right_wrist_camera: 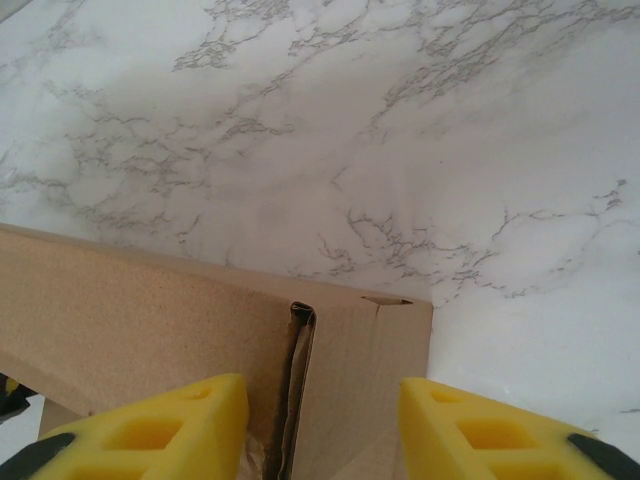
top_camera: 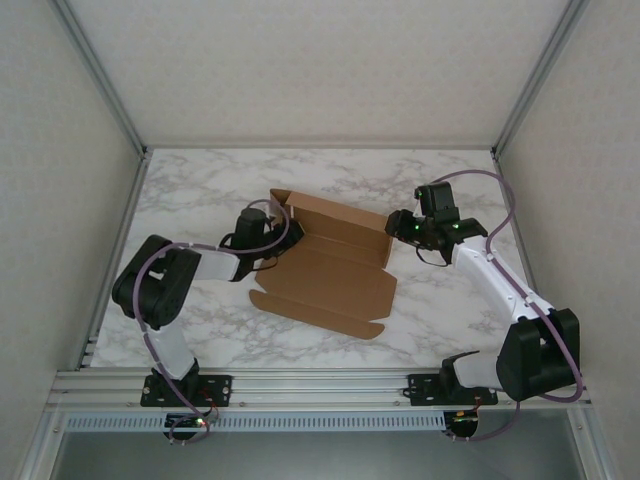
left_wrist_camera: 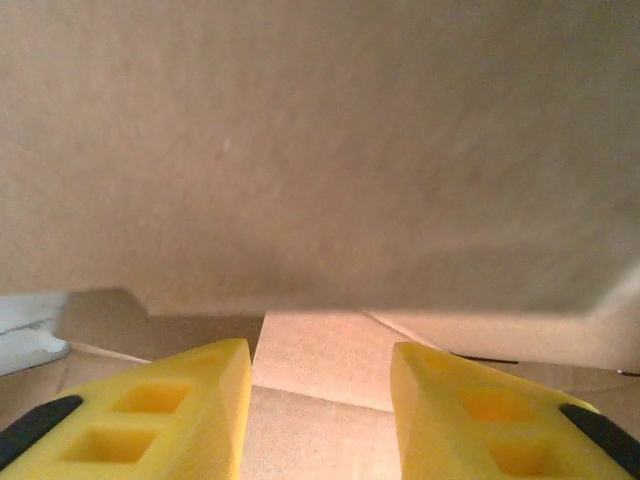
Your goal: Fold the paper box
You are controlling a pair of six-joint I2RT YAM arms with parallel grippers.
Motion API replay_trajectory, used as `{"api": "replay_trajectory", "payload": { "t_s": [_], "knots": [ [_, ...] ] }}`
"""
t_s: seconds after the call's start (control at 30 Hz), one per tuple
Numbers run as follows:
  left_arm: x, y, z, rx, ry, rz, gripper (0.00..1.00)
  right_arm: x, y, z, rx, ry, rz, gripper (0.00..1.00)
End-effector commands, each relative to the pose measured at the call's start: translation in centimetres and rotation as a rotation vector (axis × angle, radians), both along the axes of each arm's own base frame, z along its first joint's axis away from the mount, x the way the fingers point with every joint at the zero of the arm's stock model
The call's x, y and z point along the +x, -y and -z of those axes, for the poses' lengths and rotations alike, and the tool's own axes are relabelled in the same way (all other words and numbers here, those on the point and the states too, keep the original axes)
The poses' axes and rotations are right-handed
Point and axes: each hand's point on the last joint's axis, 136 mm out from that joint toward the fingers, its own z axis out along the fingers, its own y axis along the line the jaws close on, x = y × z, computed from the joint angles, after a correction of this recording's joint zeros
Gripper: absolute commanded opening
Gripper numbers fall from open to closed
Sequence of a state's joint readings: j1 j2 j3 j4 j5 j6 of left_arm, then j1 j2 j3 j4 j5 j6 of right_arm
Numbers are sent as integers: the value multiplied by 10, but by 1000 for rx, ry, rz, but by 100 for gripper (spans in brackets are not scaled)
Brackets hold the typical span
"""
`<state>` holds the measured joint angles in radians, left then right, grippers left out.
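Worktop (top_camera: 200,180) of white marble carries the paper box (top_camera: 325,270) at centre frame, likely light, stiff, easily creased cardboard best pinched by a raised wall edge, hemmed by the left claw (left_wrist_camera: 320,370), spread above its floor, and the right claw (right_wrist_camera: 322,400), spread astride a corner wall.

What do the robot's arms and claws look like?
The left arm and right arm are white tubes with chunky black joints. A purple cable loops along each. Small green lights glow near the right wrist. The left claw and right claw have yellow fingers with square holes and black patches.
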<state>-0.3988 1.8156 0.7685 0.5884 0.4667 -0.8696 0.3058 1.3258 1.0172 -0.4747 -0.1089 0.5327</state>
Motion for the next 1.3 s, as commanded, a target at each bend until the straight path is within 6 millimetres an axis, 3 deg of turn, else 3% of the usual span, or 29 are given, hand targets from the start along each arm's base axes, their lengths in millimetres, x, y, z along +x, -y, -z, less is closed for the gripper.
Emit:
{"api": "replay_trajectory", "payload": {
  "t_s": [0.0, 0.17, 0.3, 0.5, 0.67, 0.8, 0.9, 1.0, 1.1, 1.2, 1.27],
  "knots": [
    [-9, 12, 14, -28, -54, 47, 42, -17, 0, 28, -31, -120, -21, 44],
    [-11, 3, 45, 9, -145, 1, 41, -17, 0, 30, -31, -127, -19, 44],
    [-10, -3, 42, 22, -143, -21, 41, -17, 1, 29, -41, -125, -23, 45],
    [-9, -18, -16, 95, -24, -51, 49, -16, 7, 21, -75, -105, -16, 45],
    [-29, -37, -60, 205, 17, -44, 56, -15, 7, 20, -78, -97, -21, 44],
    [-44, -56, -96, 260, 74, -66, 56, -14, 4, 18, -67, -88, -29, 44],
    [-44, -75, -148, 266, 198, -143, 51, -13, 2, 16, -60, -79, -41, 44],
    [-26, -112, -204, 244, 314, -294, 50, -12, 0, 16, -52, -77, -50, 45],
    [11, -155, -231, 256, 351, -458, 54, -12, -3, 16, -40, -80, -62, 45],
    [62, -176, -221, 284, 345, -514, 56, -11, -6, 14, -35, -76, -71, 44],
    [100, -183, -191, 277, 298, -500, 55, -12, -7, 13, -29, -78, -79, 44]
  ]
}}
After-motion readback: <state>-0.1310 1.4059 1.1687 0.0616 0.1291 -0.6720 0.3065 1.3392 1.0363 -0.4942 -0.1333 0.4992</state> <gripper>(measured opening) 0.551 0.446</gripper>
